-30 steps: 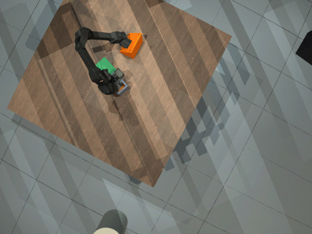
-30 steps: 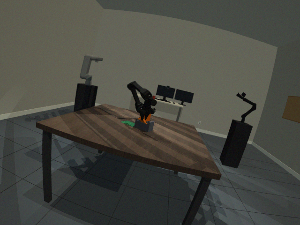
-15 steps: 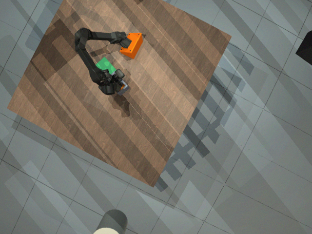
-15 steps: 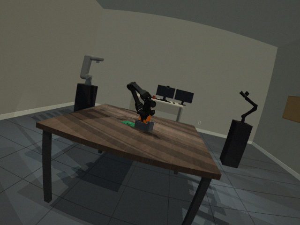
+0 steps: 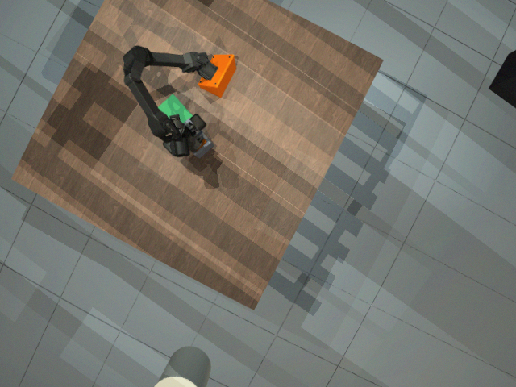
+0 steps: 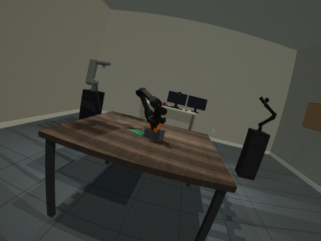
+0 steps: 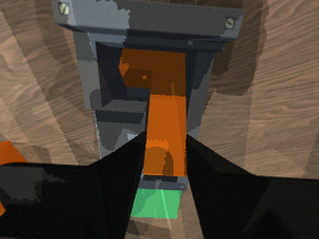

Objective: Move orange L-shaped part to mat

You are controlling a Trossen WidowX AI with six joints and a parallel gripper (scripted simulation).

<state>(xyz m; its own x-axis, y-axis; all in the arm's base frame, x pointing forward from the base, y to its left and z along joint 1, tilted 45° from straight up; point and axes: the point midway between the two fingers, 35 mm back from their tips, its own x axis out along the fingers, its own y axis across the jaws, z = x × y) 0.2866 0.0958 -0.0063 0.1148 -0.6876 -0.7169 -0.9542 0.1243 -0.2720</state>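
Observation:
The orange L-shaped part (image 7: 164,124) (image 6: 154,129) stands tipped in the pocket of the grey tray (image 7: 150,20) (image 6: 154,135) (image 5: 205,150). Its L-shaped end lies deep in the pocket and its straight end is raised toward the wrist camera. My gripper (image 7: 164,137) (image 6: 155,123) (image 5: 199,139) is shut on the raised straight end, a black finger pressing on each side. The green mat (image 7: 156,203) (image 5: 172,106) (image 6: 136,131) lies flat on the table right beside the tray, partly hidden by my arm in the overhead view.
An orange box (image 5: 218,75) sits at the arm's base on the wooden table (image 5: 250,166) (image 6: 103,140). Other robot arms on black pedestals (image 6: 253,152) and a desk with monitors (image 6: 186,102) stand off the table.

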